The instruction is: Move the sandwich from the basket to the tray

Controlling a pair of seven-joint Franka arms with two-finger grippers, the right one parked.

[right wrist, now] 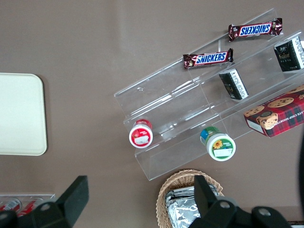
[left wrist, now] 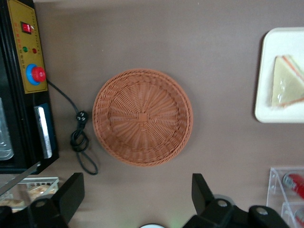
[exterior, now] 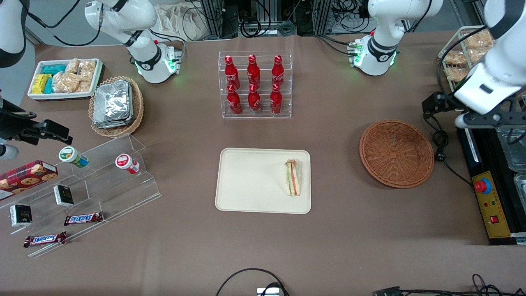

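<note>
The gripper [left wrist: 135, 202] hangs high above the empty basket [left wrist: 142, 123], fingers spread and holding nothing. The sandwich [exterior: 292, 177] lies well off sideways on the tray [exterior: 246, 181], so the placing looks done.

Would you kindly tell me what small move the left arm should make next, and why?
Probably none beyond finishing its retreat: the sandwich already lies on the tray, the basket is empty, and the end effector hangs open above the basket, holding nothing.
</note>
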